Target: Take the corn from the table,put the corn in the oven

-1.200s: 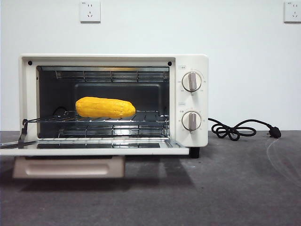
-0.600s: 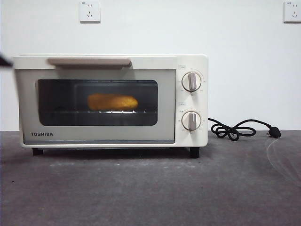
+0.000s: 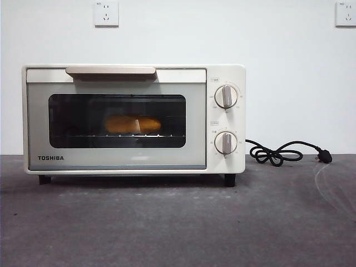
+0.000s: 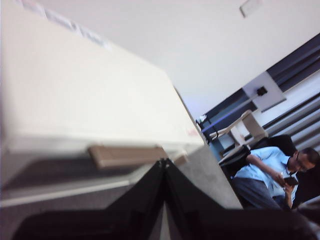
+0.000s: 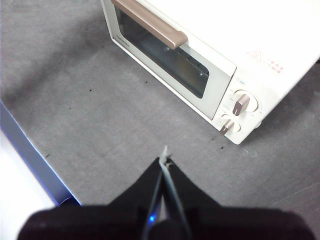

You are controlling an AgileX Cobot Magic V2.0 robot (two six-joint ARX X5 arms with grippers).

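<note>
The cream-white TOSHIBA oven [image 3: 133, 75] stands on the dark grey table [image 3: 178, 222] with its door closed. Through the dark glass window the yellow-orange corn [image 3: 132, 124] lies dimly on the wire rack inside. No gripper shows in the front view. My left gripper [image 4: 164, 165] is shut and empty, just off the beige door handle [image 4: 127, 155], near the oven's top [image 4: 75, 95]. High above the table in front of the oven [image 5: 210, 45], my right gripper [image 5: 164, 162] is shut, holding nothing.
A black power cord [image 3: 283, 152] with its plug lies on the table right of the oven. Two round knobs [image 3: 226, 96] sit on the oven's right panel. Wall sockets [image 3: 106, 13] are on the white wall behind. The table's edge [image 5: 35, 160] shows in the right wrist view.
The oven door swung up from fully open to closed. A dark gripper tip seen at the left edge half a second ago has left the front view.
</note>
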